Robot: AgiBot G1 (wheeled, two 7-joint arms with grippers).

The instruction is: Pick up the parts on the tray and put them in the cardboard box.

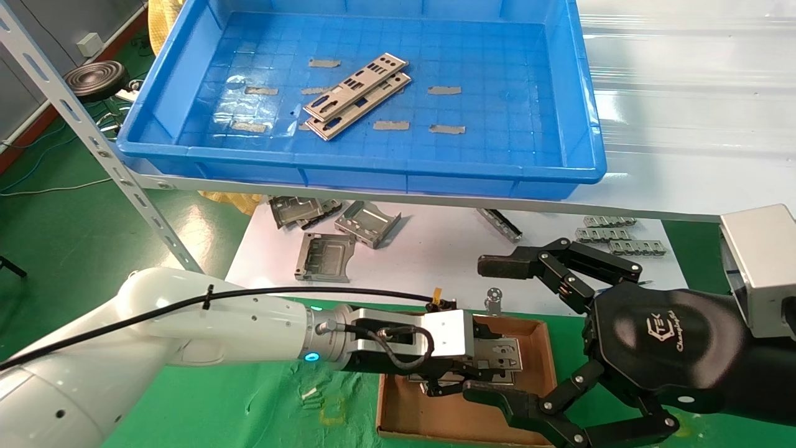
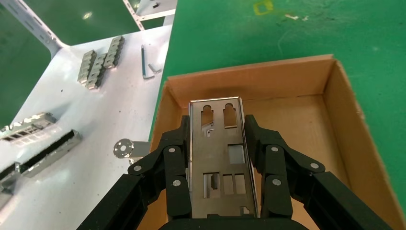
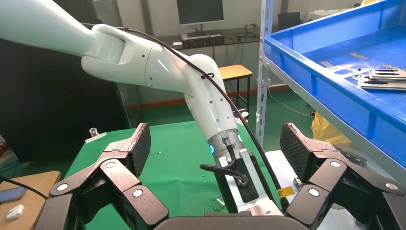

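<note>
A grey part (image 2: 221, 158) is clamped between the left gripper (image 2: 218, 125)'s fingers (image 2: 261, 139) over the cardboard box (image 2: 344, 129); its near end is hidden. Two more parts (image 1: 357, 94) lie stacked in the tray (image 1: 360, 171). The right gripper (image 1: 497, 326) hovers beside the box, fingers spread wide and empty.

Floor: green (image 1: 56, 230), with cables lying across it.
Shelf frame: grey perforated metal upright (image 1: 93, 140), slanting down the left of the head view.
Work surface: green mat (image 1: 249, 398), white sheet (image 1: 435, 249) beyond it.
Background: dark monitor (image 3: 200, 10) on a desk; small wooden table (image 3: 234, 73).
</note>
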